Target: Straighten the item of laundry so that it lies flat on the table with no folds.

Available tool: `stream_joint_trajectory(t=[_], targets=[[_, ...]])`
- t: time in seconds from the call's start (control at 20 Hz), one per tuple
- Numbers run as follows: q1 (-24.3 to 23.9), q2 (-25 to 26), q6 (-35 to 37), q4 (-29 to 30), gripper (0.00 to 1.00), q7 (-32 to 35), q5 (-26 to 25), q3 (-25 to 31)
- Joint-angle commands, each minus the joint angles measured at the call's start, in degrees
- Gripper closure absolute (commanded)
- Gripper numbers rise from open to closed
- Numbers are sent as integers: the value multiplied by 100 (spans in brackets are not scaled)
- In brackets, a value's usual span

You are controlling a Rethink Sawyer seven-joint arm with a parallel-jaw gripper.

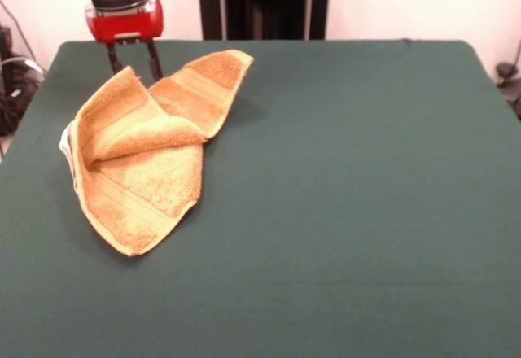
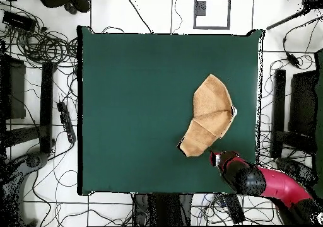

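Green desk (image 1: pixel 342 211) is seen bearing one orange-tan towel (image 1: pixel 146 154), folded over itself. One claw (image 1: pixel 133 59) is seen just behind the towel, fingers apart, tips hidden by cloth.

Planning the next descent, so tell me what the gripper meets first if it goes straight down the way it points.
Probably the table just behind the towel. The gripper points down with its fingers apart, close to the towel's raised far fold; depth is unclear, so it might clip that fold first.
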Motion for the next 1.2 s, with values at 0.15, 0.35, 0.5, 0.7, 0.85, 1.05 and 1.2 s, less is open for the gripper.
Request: stream_joint_trajectory(t=[0.15,0.35,0.5,0.7,0.85,1.05,1.2], targets=[[-256,961,1183,-295,0,-2022,-534,1352],[-573,1182,1512,-478,0,-2456,-742,1596],[-727,1216,1582,-354,0,-2100,-504,1808],[-594,318,1969,342,0,-1105,403,2221],[-1025,-220,2567,848,0,-839,1426,2987],[-1603,-710,3349,1165,0,-669,2608,3881],[-1685,-1134,3865,1198,0,-247,3415,4244]])
